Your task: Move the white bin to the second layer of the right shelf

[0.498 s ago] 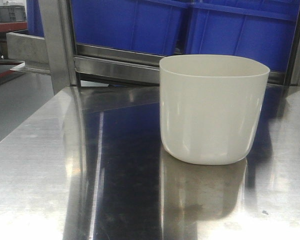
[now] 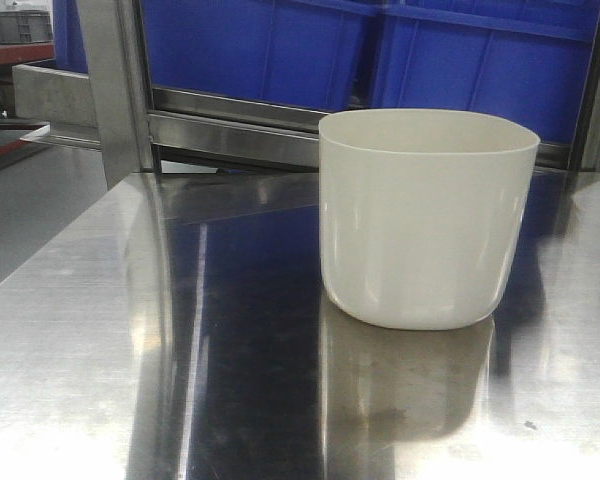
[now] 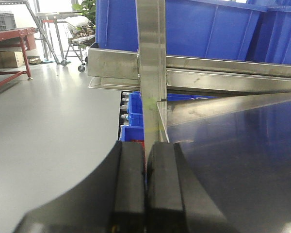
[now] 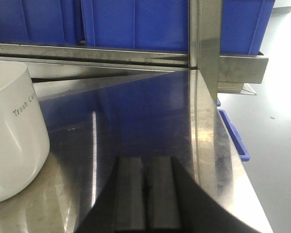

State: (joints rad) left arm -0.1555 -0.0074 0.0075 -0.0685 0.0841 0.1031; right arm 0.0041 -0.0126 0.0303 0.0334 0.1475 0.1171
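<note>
White bin (image 2: 425, 220) upright on table (image 2: 80, 380), untouched; left gripper (image 3: 145, 187) and right gripper (image 4: 146, 194) clenched, empty; best to open both, press opposite walls evenly.

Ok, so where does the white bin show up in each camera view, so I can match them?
Front-facing: the white bin stands right of centre on the steel table.
Left wrist: not in it.
Right wrist: the white bin sits at the left edge, partly cut off.
Shared landmark: the blue crates run along the top of all three views.
</note>
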